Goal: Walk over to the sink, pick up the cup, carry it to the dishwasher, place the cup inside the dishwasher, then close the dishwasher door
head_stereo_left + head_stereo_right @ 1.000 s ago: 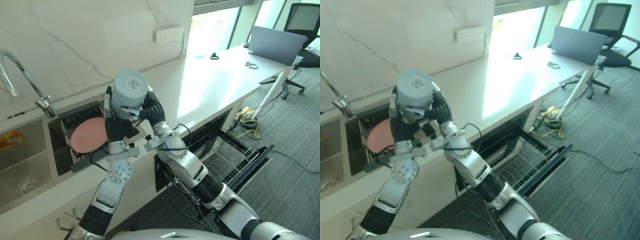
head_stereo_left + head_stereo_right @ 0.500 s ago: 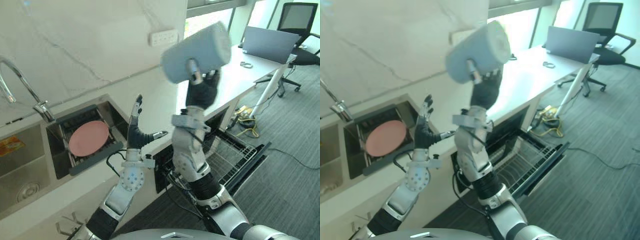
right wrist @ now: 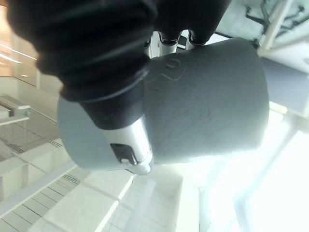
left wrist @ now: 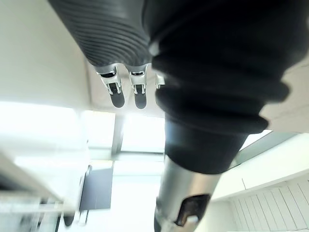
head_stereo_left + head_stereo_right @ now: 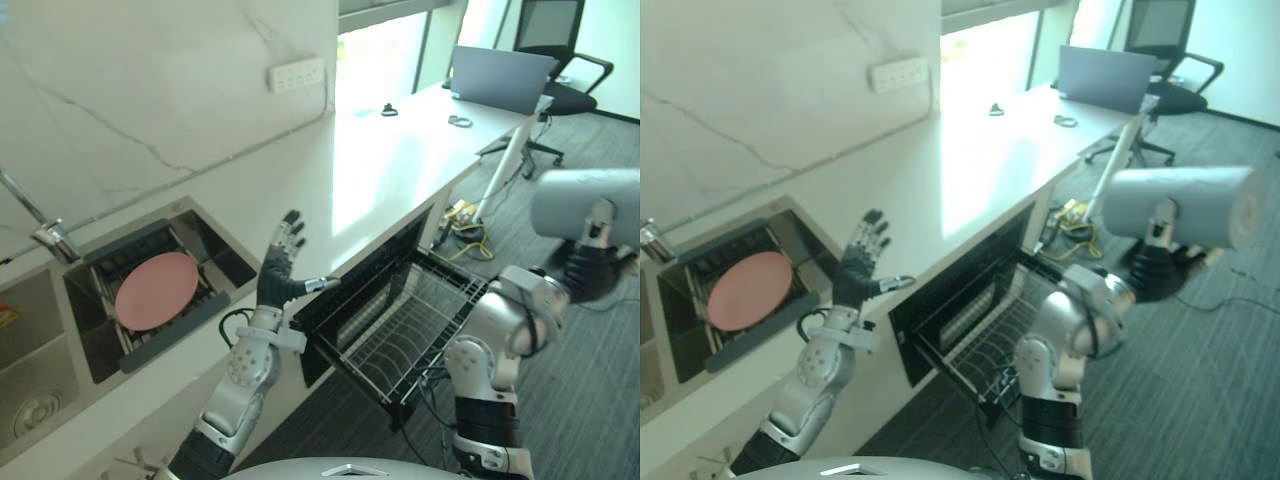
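Right eye view is showing the open dishwasher (image 5: 985,345) sitting below and beside the grey cup (image 5: 1175,205), which the right hand (image 5: 1152,268) is clamping; the left hand (image 5: 278,275) is hovering, splayed. Pickup looks done; placing and door-closing are remaining.

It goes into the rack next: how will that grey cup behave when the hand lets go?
The cup looks stiff: its wall shows a clean round shape in the right hand. It is a plain cylinder held on its side, so released that way it would probably roll. Its smooth wall may slip.
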